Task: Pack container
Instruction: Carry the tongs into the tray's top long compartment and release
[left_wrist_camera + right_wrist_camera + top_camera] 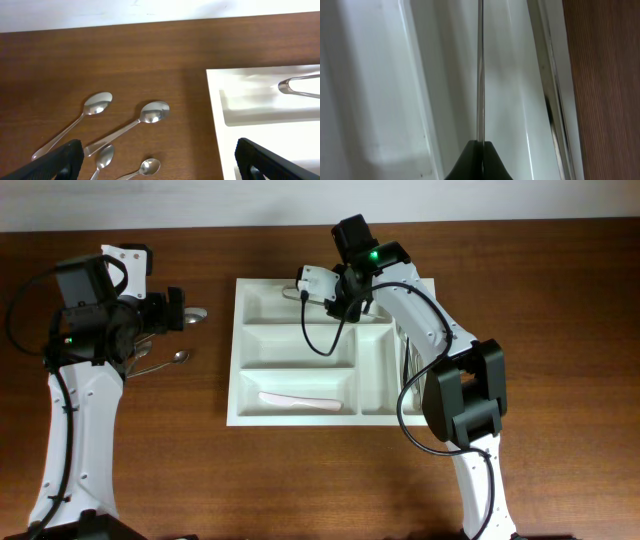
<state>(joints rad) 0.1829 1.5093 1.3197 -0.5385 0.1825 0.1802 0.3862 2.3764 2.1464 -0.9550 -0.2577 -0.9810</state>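
The container (pixel 246 350) is a white compartment tray in the middle of the table. My right gripper (pixel 312 286) hangs over its top compartment. In the right wrist view the right gripper (pixel 481 145) is shut on a thin metal utensil (pixel 481 70) seen edge-on above the tray floor. That utensil's end (pixel 299 86) also shows in the left wrist view. My left gripper (pixel 175 310) stands wide open left of the tray. In the left wrist view the left gripper (pixel 157 150) is above several metal spoons (pixel 154 111) lying on the wood, with nothing between its fingers (pixel 65 160).
A pale utensil (pixel 300 401) lies in the tray's bottom wide compartment. Metal cutlery (pixel 408 358) fills a narrow compartment on the right. Loose spoons (pixel 180 357) lie on the table by the left arm. The table's back edge runs close behind the tray.
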